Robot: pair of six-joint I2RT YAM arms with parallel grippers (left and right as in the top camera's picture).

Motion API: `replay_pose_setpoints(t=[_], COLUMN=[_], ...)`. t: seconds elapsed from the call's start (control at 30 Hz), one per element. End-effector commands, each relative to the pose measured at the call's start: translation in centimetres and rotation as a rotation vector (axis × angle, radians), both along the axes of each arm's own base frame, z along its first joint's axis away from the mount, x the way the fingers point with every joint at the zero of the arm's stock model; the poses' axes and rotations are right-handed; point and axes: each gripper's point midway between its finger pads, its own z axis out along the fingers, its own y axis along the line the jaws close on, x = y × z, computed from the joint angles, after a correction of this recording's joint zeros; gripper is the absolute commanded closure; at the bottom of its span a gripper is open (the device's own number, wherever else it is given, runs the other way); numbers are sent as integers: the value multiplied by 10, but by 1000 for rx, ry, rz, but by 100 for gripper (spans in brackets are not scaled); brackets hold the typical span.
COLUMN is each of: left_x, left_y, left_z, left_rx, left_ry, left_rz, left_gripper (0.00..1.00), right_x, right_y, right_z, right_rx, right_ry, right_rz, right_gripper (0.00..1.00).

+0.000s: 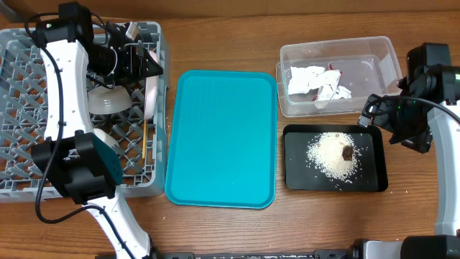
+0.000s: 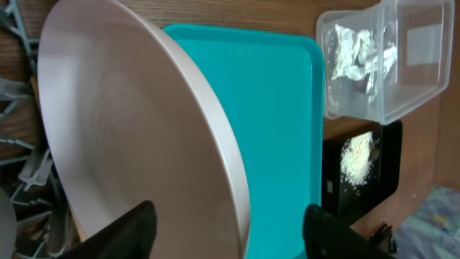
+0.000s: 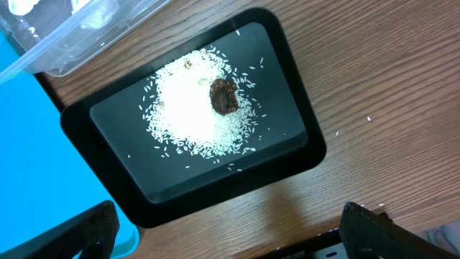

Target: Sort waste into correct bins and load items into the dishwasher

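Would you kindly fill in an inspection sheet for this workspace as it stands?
Surface: wooden table; a few stray rice grains lie beside the black tray.
Job's things: plate on edge in the dish rack; paper scraps in the clear tub; rice pile and brown lump in the black tray.
Clutter: teal tray between the rack and the bins.
Grippers: left claw open, fingers either side of the plate's edge; right claw open, empty.
Cables: black cable looping at the left arm.
Surroundings: patterned bluish cloth past the table's edge.
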Motion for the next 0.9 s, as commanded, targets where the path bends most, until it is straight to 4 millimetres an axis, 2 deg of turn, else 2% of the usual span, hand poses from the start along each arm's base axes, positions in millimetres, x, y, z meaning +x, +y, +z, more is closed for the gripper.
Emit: replay_pose_setpoints(t=[0.0, 0.03, 0.1, 0.23, 0.37, 0.43, 0.57, 0.63, 0.73, 0.87], left_x=[-4, -7, -11, -26, -55, -67, -88, -89, -88, -102], left_y=[1, 4, 10, 37, 74, 82, 79, 78, 68, 60], left_z=[9, 13, 21, 40, 45, 45, 42, 41, 43, 41], left_rx=[21, 45, 96, 265, 456, 501, 509, 505, 462, 492], left_ry=[-10, -19, -30, -4, 122, 174, 262, 265, 252, 266], left_rz=[4, 8, 26, 177, 409, 466, 454, 448, 414, 380], left_gripper=[17, 15, 3, 0, 0, 0, 0, 0, 0, 0], right_x=[3, 4, 6, 22, 50, 67, 94, 99, 95, 78], right_y=[-3, -3, -1, 16, 34, 46, 75, 86, 97, 91], right_z=[9, 9, 9, 13, 22, 29, 42, 42, 33, 21], right_rx=[-14, -13, -6, 95, 150, 167, 148, 130, 116, 126], right_ry=[-37, -39, -46, -118, -238, -315, -446, -463, -426, -335], right_rz=[-3, -3, -2, 17, 70, 139, 311, 373, 439, 411], right_gripper=[0, 0, 0, 0, 0, 0, 0, 0, 0, 0])
